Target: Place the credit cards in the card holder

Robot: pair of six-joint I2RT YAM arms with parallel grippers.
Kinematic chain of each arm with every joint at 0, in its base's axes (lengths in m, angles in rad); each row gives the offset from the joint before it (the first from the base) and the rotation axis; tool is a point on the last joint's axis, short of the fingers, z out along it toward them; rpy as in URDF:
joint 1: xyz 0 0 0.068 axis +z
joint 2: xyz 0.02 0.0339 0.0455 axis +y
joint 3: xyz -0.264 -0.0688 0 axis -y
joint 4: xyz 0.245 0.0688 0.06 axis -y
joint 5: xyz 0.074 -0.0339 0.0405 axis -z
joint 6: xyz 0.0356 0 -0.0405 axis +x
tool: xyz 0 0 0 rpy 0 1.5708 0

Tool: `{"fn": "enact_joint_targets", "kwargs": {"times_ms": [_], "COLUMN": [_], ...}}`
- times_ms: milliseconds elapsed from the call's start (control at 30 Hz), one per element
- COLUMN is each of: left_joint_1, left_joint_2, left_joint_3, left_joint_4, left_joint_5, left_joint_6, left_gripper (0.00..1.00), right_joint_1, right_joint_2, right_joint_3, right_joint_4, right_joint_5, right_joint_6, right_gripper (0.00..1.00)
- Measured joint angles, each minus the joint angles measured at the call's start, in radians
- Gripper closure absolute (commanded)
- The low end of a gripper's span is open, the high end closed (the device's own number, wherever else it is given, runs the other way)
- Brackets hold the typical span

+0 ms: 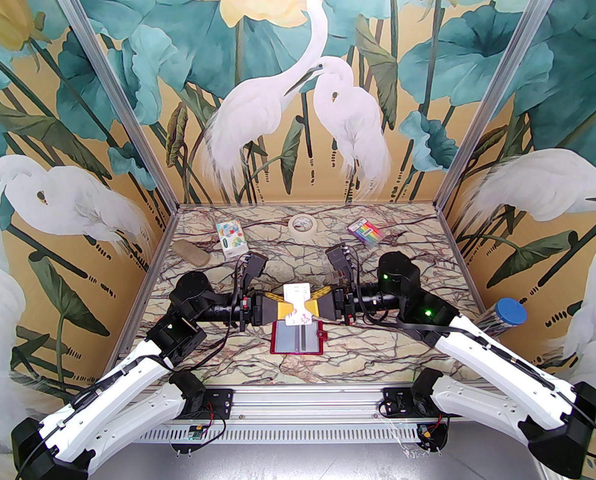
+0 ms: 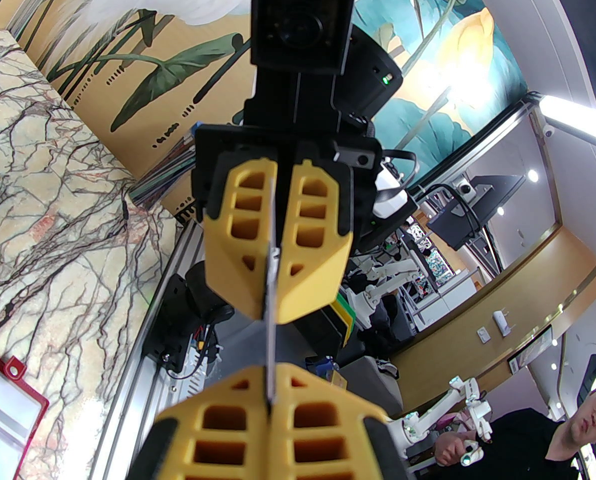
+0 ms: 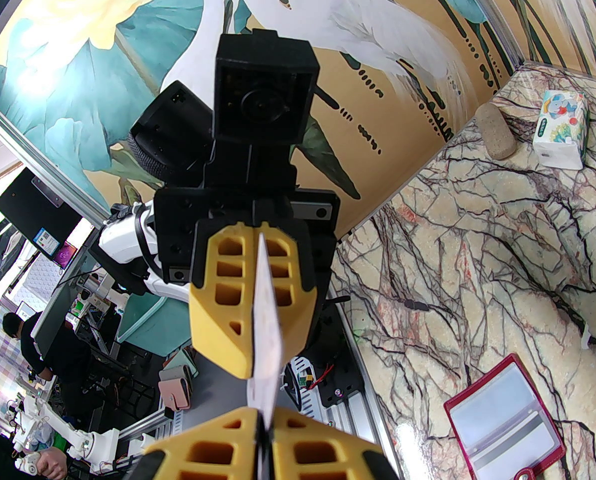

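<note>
Left arm (image 1: 127, 383), right arm (image 1: 498, 363): white shell links, black joints, black cabling; green LEDs (image 1: 429, 312) on right. Left tool (image 1: 288, 312), right tool (image 1: 312, 307): yellow hollow-ribbed fingers (image 2: 328, 433), black camera housings.

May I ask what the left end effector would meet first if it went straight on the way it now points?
Most likely the right end effector: the left end effector faces it tip to tip across the credit card that both grip. Their heights look matched from above, though depth is hard to judge.
</note>
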Motion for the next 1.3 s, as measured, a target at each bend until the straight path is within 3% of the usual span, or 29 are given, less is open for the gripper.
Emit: {"fn": "enact_joint_targets", "kwargs": {"times_ms": [167,200,267,367,467,667,900,1200,1300], "left_joint_1": [0.001,0.001,0.001,0.001,0.003,0.08,0.104,0.104,0.104], "left_joint_2": [0.0,0.0,0.0,-0.007,-0.045,-0.076,0.141,0.38,0.447], "left_joint_3": [0.0,0.0,0.0,0.0,0.0,-0.004,-0.089,-0.198,-0.218], "left_joint_4": [0.0,0.0,-0.002,-0.037,-0.125,-0.289,-0.392,-0.341,-0.293], "left_joint_5": [0.0,0.0,-0.002,-0.037,-0.121,-0.256,-0.303,-0.309,-0.31], "left_joint_6": [0.0,0.0,-0.002,0.007,0.037,0.053,0.053,0.049,0.046], "left_gripper": [0.97,0.88,0.59,0.43,0.35,0.36,0.53,0.7,0.72], "right_joint_1": [-0.001,-0.001,-0.001,-0.001,-0.004,-0.085,-0.136,-0.136,-0.133], "right_joint_2": [0.0,0.0,0.0,0.0,0.0,0.035,0.204,0.344,0.371], "right_joint_3": [0.0,0.0,0.0,0.0,0.0,-0.011,-0.078,-0.237,-0.263], "right_joint_4": [0.004,0.004,0.002,-0.021,-0.073,-0.147,-0.188,-0.069,-0.02], "right_joint_5": [-0.005,-0.005,-0.001,0.024,0.076,0.143,0.171,0.169,0.169], "right_joint_6": [0.0,0.0,-0.001,-0.008,-0.017,-0.008,0.047,0.146,0.163], "right_gripper": [1.0,1.0,1.0,1.0,1.0,1.0,1.0,1.0,1.0]}}
